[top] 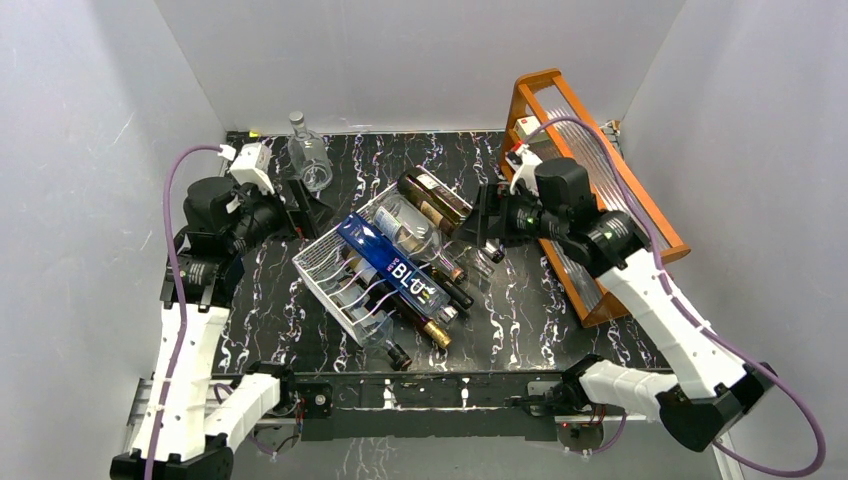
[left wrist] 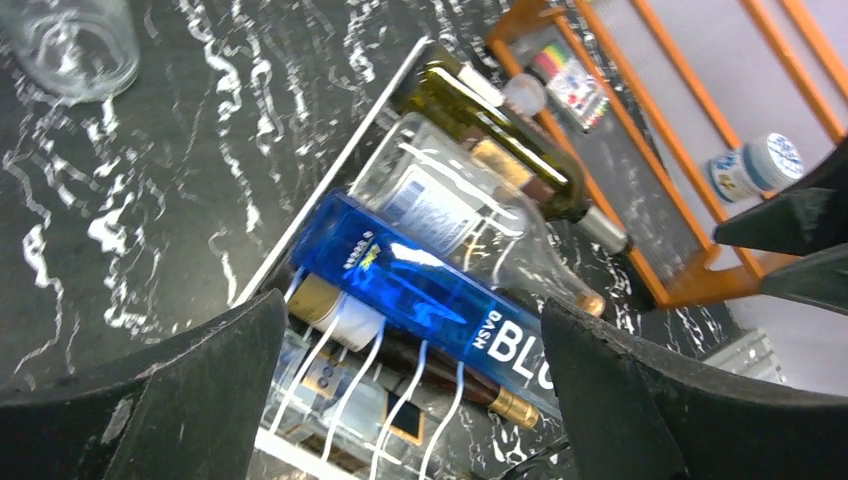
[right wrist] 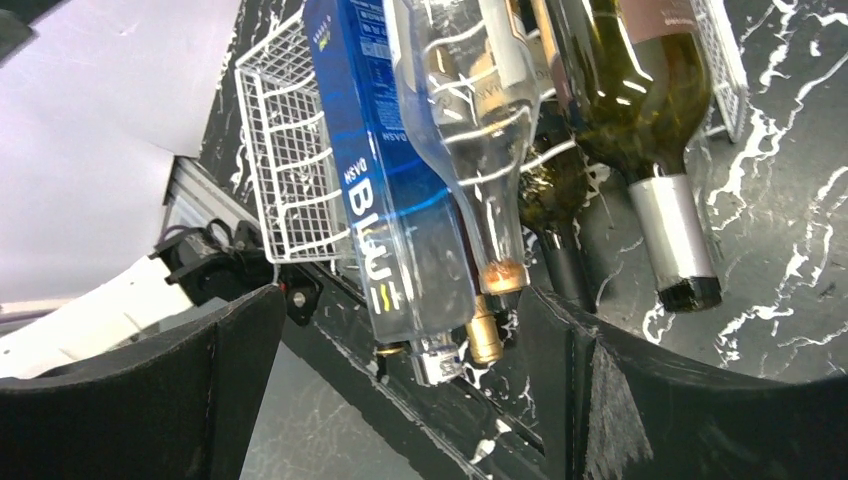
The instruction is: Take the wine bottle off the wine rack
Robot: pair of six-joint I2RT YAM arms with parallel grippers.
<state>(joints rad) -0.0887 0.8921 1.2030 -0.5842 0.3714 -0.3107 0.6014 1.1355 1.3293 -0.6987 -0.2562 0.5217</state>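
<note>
The white wire wine rack (top: 325, 265) lies in the middle of the black marbled table and holds several bottles. A dark green wine bottle (top: 435, 195) with a silver capsule lies along its far side. A clear bottle and a blue bottle (top: 395, 265) marked BLU lie beside it, with more bottles underneath. My left gripper (top: 312, 208) hovers open just left of the rack, looking at the blue bottle (left wrist: 430, 290) and the green wine bottle (left wrist: 500, 150). My right gripper (top: 487, 232) is open at the bottles' neck ends, near the wine bottle (right wrist: 640, 90). Neither holds anything.
A clear glass bottle (top: 310, 160) stands at the back left. An orange wooden frame (top: 600, 180) with ribbed clear panels leans at the right, behind my right arm. White walls close the table on three sides. The arm bases' black rail (top: 420, 390) runs along the near edge.
</note>
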